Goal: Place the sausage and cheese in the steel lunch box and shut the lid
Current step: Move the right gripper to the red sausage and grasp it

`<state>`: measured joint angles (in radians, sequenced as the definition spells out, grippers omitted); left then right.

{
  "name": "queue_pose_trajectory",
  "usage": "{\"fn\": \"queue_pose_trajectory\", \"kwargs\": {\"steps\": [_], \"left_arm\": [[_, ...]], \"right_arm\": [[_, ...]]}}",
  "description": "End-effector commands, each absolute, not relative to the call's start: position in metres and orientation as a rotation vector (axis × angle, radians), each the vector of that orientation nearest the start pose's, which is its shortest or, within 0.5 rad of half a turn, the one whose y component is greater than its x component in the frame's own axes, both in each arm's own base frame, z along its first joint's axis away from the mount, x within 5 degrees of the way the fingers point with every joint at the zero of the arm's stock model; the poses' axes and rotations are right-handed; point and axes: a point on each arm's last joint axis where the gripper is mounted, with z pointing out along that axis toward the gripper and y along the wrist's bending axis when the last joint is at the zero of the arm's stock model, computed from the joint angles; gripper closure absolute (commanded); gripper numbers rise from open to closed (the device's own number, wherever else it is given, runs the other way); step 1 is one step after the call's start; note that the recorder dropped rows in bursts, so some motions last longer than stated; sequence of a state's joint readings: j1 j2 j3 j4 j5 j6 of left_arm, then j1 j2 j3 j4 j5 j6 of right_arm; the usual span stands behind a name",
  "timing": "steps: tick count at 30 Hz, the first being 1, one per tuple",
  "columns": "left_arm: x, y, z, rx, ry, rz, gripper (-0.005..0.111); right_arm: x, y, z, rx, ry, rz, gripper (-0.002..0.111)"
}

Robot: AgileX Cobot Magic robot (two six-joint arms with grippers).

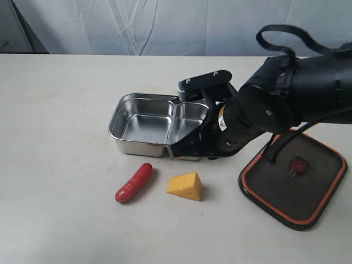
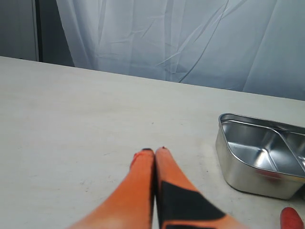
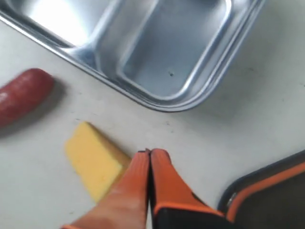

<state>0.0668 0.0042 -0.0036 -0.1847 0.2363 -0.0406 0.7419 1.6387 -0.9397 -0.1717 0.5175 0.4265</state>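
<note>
The steel lunch box (image 1: 144,119) stands empty in mid-table, larger compartment on the left; it also shows as the steel lunch box (image 2: 259,160) and the steel lunch box (image 3: 143,43). In front of it lie the red sausage (image 1: 134,182) and the yellow cheese (image 1: 185,186). The lid (image 1: 294,179) rests upside down at the right, orange seal up. My right gripper (image 3: 150,152) is shut and empty, hovering beside the cheese (image 3: 93,160) near the box's front right corner; the sausage (image 3: 21,95) lies further off. My left gripper (image 2: 153,150) is shut and empty over bare table left of the box.
A pale curtain (image 1: 165,25) hangs behind the table's far edge. The right arm's black body (image 1: 275,104) covers the box's right end and part of the lid. A sausage tip (image 2: 291,219) peeks in at the left wrist view's corner.
</note>
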Motion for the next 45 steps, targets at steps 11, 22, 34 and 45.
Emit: {"fn": "queue_pose_trajectory", "kwargs": {"steps": [11,22,34,45], "left_arm": [[0.056,-0.001,0.192,-0.205,1.705,-0.154,0.107],[0.056,-0.001,0.192,-0.205,1.705,-0.154,0.107],[0.056,-0.001,0.192,-0.205,1.705,-0.154,0.107],[0.056,-0.001,0.192,-0.205,1.705,-0.154,0.107]], "right_arm": [[0.22,0.286,0.2,-0.448,2.698,0.614,0.038],[0.233,0.325,0.171,-0.343,2.926,0.577,0.043],[0.243,0.33,0.151,-0.227,2.915,0.537,0.042],[0.253,0.341,0.125,-0.297,3.036,0.366,0.046]]}}
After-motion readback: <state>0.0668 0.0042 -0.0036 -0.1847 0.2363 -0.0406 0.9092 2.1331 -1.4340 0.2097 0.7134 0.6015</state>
